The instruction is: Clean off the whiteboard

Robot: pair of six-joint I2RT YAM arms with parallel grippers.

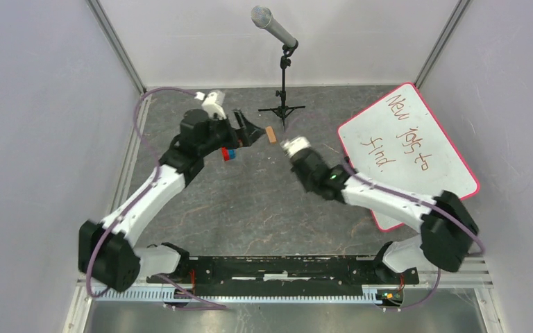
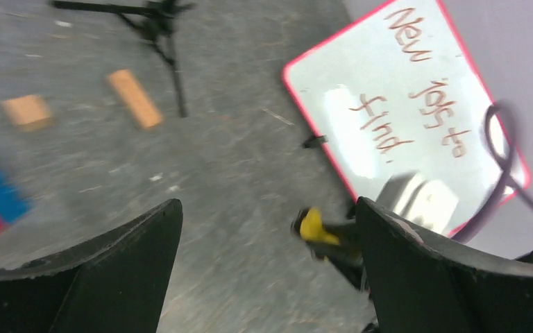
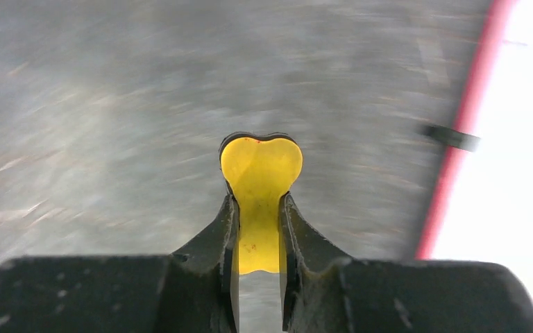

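The large flat white rectangular whiteboard [image 1: 416, 149], thin red-pink rim and red handwriting, lies at about two o'clock on the grey table [image 1: 264, 208]. The right gripper [image 3: 259, 201] has its fingers clamped on a flat yellow piece [image 3: 261, 163] with a lobed top. It is near the board's nine-o'clock edge but apart from it. The left gripper [image 2: 267, 215] hangs at eleven o'clock, fingers wide apart with nothing between them. Beside it lie a small tan wooden block [image 1: 271, 134] and a blue-and-red block [image 1: 229, 154]. A grey microphone on a black tripod stand [image 1: 282, 76] stands at twelve o'clock.
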